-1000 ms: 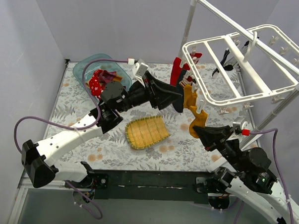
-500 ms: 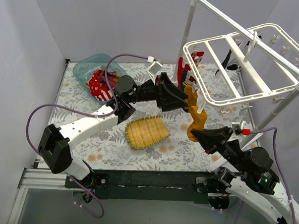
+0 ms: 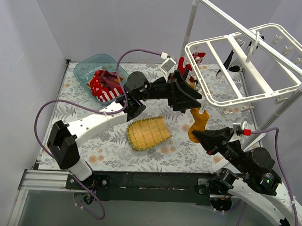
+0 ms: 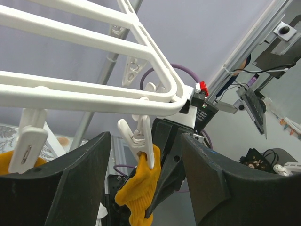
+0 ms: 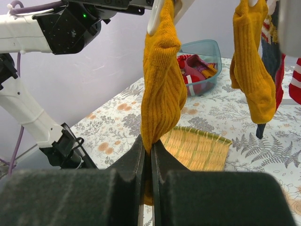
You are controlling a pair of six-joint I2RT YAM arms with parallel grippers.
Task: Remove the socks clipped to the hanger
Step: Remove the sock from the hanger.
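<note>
Nearest, the right tool (image 5: 151, 155) is clenched on the bottom end of a mustard sock (image 5: 162, 94), which hangs straight down from its clip (image 4: 141, 141) at the hanger's (image 4: 84, 96) near corner. The left tool (image 4: 146, 155) is up at that clip, released, with its fingertips just short of it and not touching.

The step in hand looks like freeing this sock.
- The left tool should close on the clip's upper levers, not on the fabric, and squeeze until the clip's mouth opens.
- The right tool should keep only light downward tension until then. A hard tug would likely swing or tilt the hanger.
- Once the clip lets go, pull the sock down and clear of the second mustard sock (image 5: 251, 66) just beside it.

More socks are clipped farther along the hanger: red ones (image 3: 182, 67) and, beyond them, a black one (image 3: 228, 64).

On the counter (image 3: 159, 156) a woven mat (image 3: 147, 133) lies below the hanger's corner.

At the far left corner sits a teal bin (image 3: 85, 65), the only container. It holds a small heap of socks (image 3: 104, 86), red, red-and-white and maroon. I can't count them. It is the likely drop spot, well away from the right tool.
</note>
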